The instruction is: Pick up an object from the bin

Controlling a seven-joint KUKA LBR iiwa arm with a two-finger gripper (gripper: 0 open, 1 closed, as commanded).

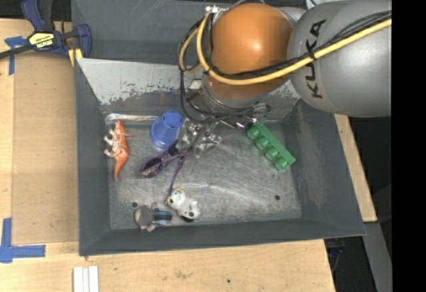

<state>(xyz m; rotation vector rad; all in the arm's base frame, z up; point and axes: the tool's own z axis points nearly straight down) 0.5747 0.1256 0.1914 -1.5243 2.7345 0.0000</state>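
Looking down into the grey bin [200, 234] from above: reaching low near the back, under the big orange cover [249, 44], between a blue cup [166, 130] and a green bumpy block [270, 146]. Could easily bump the blue cup just to the left and roll it away. Could snag the purple glasses [162, 163], lying just below and to the left, with one thin arm pointing up close to the metal tips. Might grab two things at once, or drag the glasses along and drop them. Might close on nothing and scrape the bin floor. Now the fingers [202, 136]: small and shiny, tucked under the cover, too hidden to tell open from shut. Cannot see anything held between them. Cannot say for sure about touching the cup or the glasses, only very near both. Not yet picked up anything, by the look of it. Best guess for the pick: the cup or the glasses, as the nearest. Well apart from all this: an orange toy dinosaur [119, 149] at the left and a small white toy [182, 204] near the front.
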